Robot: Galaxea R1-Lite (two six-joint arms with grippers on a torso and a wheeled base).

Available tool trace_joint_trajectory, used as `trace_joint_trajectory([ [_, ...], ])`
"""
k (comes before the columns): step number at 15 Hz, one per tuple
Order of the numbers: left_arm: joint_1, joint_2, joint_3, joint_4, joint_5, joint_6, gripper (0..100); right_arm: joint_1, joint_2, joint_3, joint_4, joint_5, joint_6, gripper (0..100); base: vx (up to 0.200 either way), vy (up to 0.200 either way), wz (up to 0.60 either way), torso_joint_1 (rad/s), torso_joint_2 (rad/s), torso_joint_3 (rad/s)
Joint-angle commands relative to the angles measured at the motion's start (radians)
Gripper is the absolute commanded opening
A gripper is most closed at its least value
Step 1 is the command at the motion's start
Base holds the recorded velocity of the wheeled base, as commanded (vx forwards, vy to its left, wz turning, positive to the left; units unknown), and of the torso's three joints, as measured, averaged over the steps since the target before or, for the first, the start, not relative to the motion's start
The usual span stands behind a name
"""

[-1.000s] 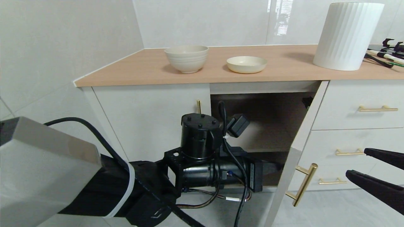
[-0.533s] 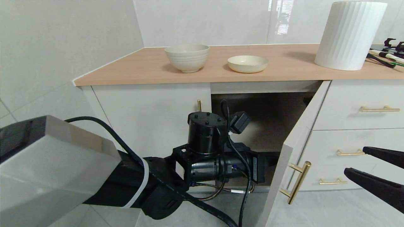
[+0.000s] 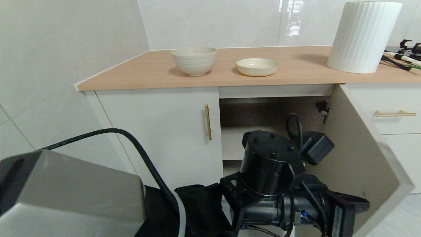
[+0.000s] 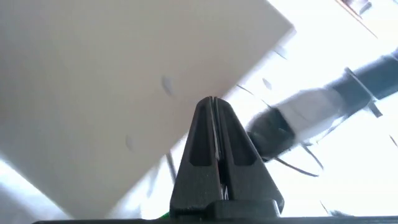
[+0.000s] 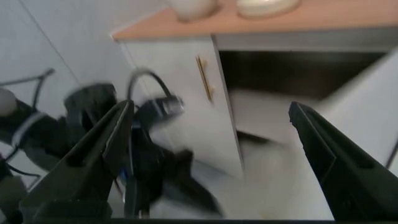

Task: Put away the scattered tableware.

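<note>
A cream ribbed bowl [image 3: 194,61] and a shallow cream dish [image 3: 257,66] stand on the wooden countertop [image 3: 148,74]; both also appear far off as the bowl [image 5: 194,6] and the dish [image 5: 264,6]. Below them the cabinet's right door [image 3: 358,154] is swung wide open, showing an inner shelf [image 3: 235,141]. My left gripper [image 3: 360,204] is low in front of the opening, shut, its tip against the door's inner face [image 4: 124,81]; the left gripper [image 4: 212,102] holds nothing. My right gripper [image 5: 210,109] is open and empty, well back from the cabinet.
The left cabinet door [image 3: 158,131] is closed, with a gold handle [image 3: 207,121]. A tall white ribbed container [image 3: 363,36] stands on the counter's right, with dark utensils [image 3: 401,57] beyond it. Drawers with a gold handle [image 3: 394,113] lie behind the open door. A tiled wall bounds the left.
My left arm has swung rightward and the cabinet door has opened much wider with it. The right gripper has left the head view's right edge.
</note>
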Motion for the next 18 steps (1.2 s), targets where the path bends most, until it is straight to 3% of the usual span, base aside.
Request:
trace_joint_trajectory([
  [1, -0.029, 0.003, -0.013, 0.001, 0.02, 0.0, 0, 0.001, -0.013, -0.007, 0.002, 0.0, 0.0, 100, 0.0, 0.0, 0.0, 0.0, 0.0, 0.0],
  [3, 0.023, -0.017, 0.016, -0.01, 0.126, 0.003, 0, -0.001, 0.008, -0.002, 0.007, 0.0, 0.0, 100, 0.0, 0.0, 0.0, 0.0, 0.0, 0.0],
  [5, 0.121, -0.109, 0.101, -0.026, 0.164, 0.014, 0, -0.001, 0.056, 0.001, 0.018, -0.001, 0.0, 100, 0.0, 0.0, 0.0, 0.0, 0.0, 0.0],
  [7, 0.256, -0.244, 0.23, -0.02, 0.164, 0.075, 0, -0.001, 0.116, -0.018, 0.047, 0.0, -0.004, 100, 0.0, 0.0, 0.0, 0.0, 0.0, 0.0],
  [8, 0.295, -0.287, 0.276, -0.02, 0.164, 0.095, 0, -0.002, 0.142, -0.038, 0.047, 0.0, -0.003, 100, 0.0, 0.0, 0.0, 0.0, 0.0, 0.0],
  [10, 0.43, -0.486, 0.467, -0.005, 0.169, 0.17, 0, -0.005, 0.255, -0.125, 0.048, 0.011, -0.009, 100, 0.0, 0.0, 0.0, 0.0, 0.0, 0.0],
  [12, 0.528, -0.69, 0.576, 0.102, 0.169, 0.201, 0, -0.009, 0.338, -0.199, 0.05, 0.054, -0.01, 100, 0.0, 0.0, 0.0, 0.0, 0.0, 0.0],
  [15, 0.628, -0.925, 0.61, 0.359, 0.166, 0.248, 0, -0.009, 0.377, -0.191, 0.054, 0.063, -0.049, 100, 0.0, 0.0, 0.0, 0.0, 0.0, 0.0],
  [16, 0.654, -0.967, 0.613, 0.403, 0.161, 0.27, 0, -0.009, 0.374, -0.17, 0.06, 0.052, -0.05, 100, 0.0, 0.0, 0.0, 0.0, 0.0, 0.0],
  [18, 0.66, -0.973, 0.605, 0.412, 0.16, 0.276, 0, -0.015, 0.331, -0.141, 0.09, 0.048, -0.052, 100, 0.0, 0.0, 0.0, 0.0, 0.0, 0.0],
])
